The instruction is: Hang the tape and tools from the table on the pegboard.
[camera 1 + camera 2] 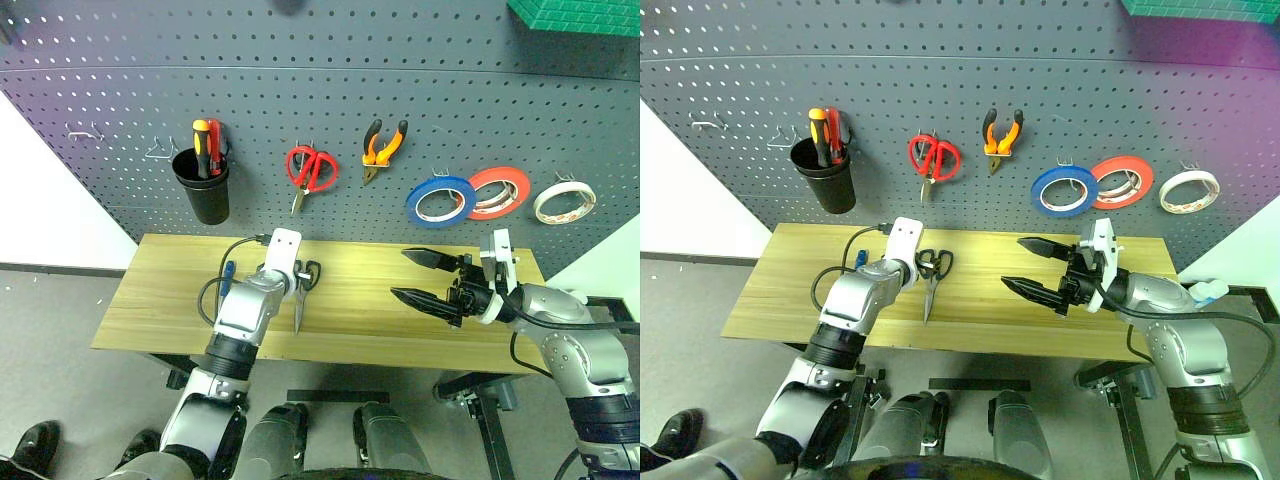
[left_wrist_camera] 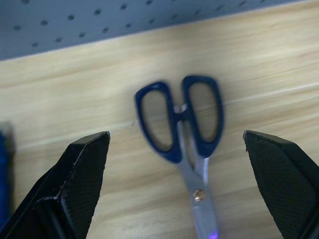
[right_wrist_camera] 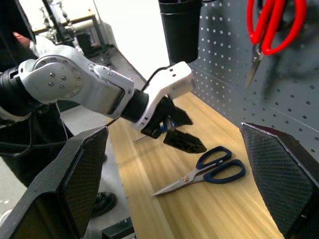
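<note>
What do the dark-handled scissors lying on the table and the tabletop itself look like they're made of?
Dark-handled scissors: bright, reflective blades with a rivet, likely steel; smooth, moulded handle loops, probably plastic. Pale tabletop: light wood grain lines with a matte sheen, so wood or wood-look laminate; I can't tell which.

Silver-grey jointed arms with dotted round joint caps, white wrist housings, black cables looped beside each forearm. Ended in black textured wedge fingers: left gripper, right gripper.
</note>
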Robot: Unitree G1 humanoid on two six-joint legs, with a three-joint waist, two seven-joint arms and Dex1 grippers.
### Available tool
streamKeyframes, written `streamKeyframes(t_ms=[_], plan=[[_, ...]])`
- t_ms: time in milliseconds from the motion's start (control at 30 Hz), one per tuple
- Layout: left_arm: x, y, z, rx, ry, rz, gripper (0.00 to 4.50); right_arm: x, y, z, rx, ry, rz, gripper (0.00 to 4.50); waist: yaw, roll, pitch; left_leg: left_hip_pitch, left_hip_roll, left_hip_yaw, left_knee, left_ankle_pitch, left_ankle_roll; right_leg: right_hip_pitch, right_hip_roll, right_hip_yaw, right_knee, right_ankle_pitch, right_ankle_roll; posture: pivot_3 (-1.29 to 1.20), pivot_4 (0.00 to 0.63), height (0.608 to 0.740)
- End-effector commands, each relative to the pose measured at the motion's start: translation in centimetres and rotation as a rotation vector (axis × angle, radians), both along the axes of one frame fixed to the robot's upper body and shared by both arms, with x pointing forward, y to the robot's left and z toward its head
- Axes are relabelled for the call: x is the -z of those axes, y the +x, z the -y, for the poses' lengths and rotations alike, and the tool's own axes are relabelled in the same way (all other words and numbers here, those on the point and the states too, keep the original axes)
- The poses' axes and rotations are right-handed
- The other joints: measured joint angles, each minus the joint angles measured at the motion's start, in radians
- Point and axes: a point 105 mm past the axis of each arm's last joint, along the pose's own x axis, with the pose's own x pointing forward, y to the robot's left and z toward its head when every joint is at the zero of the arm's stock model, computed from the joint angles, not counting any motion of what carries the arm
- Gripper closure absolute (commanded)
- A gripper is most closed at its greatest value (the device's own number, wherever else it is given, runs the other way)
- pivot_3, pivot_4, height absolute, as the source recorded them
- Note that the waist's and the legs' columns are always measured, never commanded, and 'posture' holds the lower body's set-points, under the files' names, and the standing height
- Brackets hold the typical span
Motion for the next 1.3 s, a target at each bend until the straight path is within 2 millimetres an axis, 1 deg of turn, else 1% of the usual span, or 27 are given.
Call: streamKeyframes(t_ms=[33, 100, 200, 333, 433, 567, 733, 900, 1033, 1100, 1200, 1300], plan=[[-0.2, 0.0, 0.1, -0.043, 0.071, -0.031, 0.00, -1.7, 0.2, -0.1, 0.005, 0.013, 0.063, 0.06, 0.000, 0.000, 0.000, 0.000, 0.000, 0.000, 0.000, 0.000, 0.000, 0.000, 0.000, 0.000, 0.000, 0.000, 0.000, -0.17, 0.157, 0.740], [-0.2, -0.2, 0.6, -0.045, 0.080, -0.050, 0.00, -1.8, 0.4, 0.0, 0.018, 0.013, 0.067, 0.06, 0.000, 0.000, 0.001, 0.000, 0.000, 0.000, 0.000, -0.001, -0.001, 0.000, 0.000, 0.000, 0.000, 0.000, 0.000, -0.17, 0.162, 0.740], [0.3, -0.9, 0.9, -0.083, 0.051, -0.110, 0.00, -1.9, 0.5, 0.1, 0.025, 0.014, 0.070, 0.06, 0.001, -0.002, 0.005, 0.000, 0.000, 0.000, 0.001, -0.002, -0.003, 0.000, 0.000, 0.000, 0.000, 0.000, 0.000, -0.18, 0.167, 0.740], [1.1, -1.5, 1.6, -0.079, 0.027, -0.154, 0.00, -2.1, 0.5, -0.2, 0.027, 0.011, 0.077, 0.06, -0.001, -0.004, 0.011, -0.001, 0.000, 0.000, 0.002, -0.003, -0.003, 0.000, 0.000, -0.001, 0.000, 0.000, 0.001, -0.18, 0.174, 0.740], [1.5, -1.2, 0.9, -0.116, 0.065, -0.145, 0.00, -2.1, 0.7, -0.1, 0.044, 0.007, 0.084, 0.06, -0.002, -0.004, 0.013, 0.000, 0.000, 0.000, 0.002, -0.003, -0.003, 0.000, 0.000, -0.001, 0.000, 0.000, 0.001, -0.18, 0.178, 0.740], [2.2, -1.0, 0.6, -0.134, 0.039, -0.176, 0.00, -2.1, 0.6, 0.0, 0.049, 0.011, 0.078, 0.06, -0.001, -0.004, 0.018, 0.000, 0.000, 0.000, 0.002, -0.003, -0.003, 0.000, 0.000, -0.001, 0.000, 0.000, 0.001, -0.18, 0.187, 0.740], [2.6, -0.6, 0.6, -0.152, 0.023, -0.191, 0.00, -2.2, -0.8, -0.1, -0.008, 0.010, 0.087, 0.06, 0.002, -0.005, 0.025, -0.002, 0.000, 0.000, 0.003, -0.003, -0.003, 0.000, 0.000, -0.001, 0.000, 0.000, 0.001, -0.19, 0.195, 0.740], [2.9, -0.4, 1.0, -0.146, 0.014, -0.198, 0.00, -1.9, -1.7, 0.5, -0.046, -0.008, 0.065, 0.06, -0.002, -0.005, 0.027, -0.002, 0.000, 0.000, 0.006, -0.006, -0.001, 0.001, 0.000, -0.001, 0.000, 0.000, 0.002, -0.20, 0.199, 0.740], [2.7, -0.2, 1.2, -0.142, 0.017, -0.191, 0.00, -1.0, -2.5, 1.4, -0.072, -0.098, 0.070, 0.06, -0.003, -0.005, 0.032, -0.002, 0.000, 0.000, 0.006, -0.006, -0.001, 0.001, 0.000, -0.001, 0.000, 0.000, 0.002, -0.21, 0.205, 0.740], [2.8, -0.2, 1.2, -0.140, 0.018, -0.193, 0.00, -1.5, -2.5, 2.0, -0.063, -0.081, 0.073, 0.06, -0.006, -0.006, 0.036, -0.002, 0.000, 0.000, 0.006, -0.006, -0.001, 0.001, 0.000, -0.001, 0.000, -0.001, 0.002, -0.20, 0.205, 0.740], [2.9, -0.2, 1.2, -0.138, 0.021, -0.195, 0.00, -1.4, -2.7, 2.7, -0.068, -0.129, 0.091, 0.06, -0.017, -0.006, 0.040, -0.002, 0.000, 0.001, 0.007, -0.006, -0.001, 0.001, 0.000, -0.001, 0.000, -0.001, 0.003, -0.21, 0.207, 0.740], [3.2, -0.3, 1.2, -0.141, 0.031, -0.207, 0.00, -1.5, -3.0, 3.6, -0.065, -0.127, 0.073, 0.06, -0.021, -0.007, 0.043, -0.002, 0.000, 0.000, 0.006, -0.007, -0.001, 0.001, 0.000, -0.001, 0.000, -0.001, 0.003, -0.21, 0.210, 0.740]])
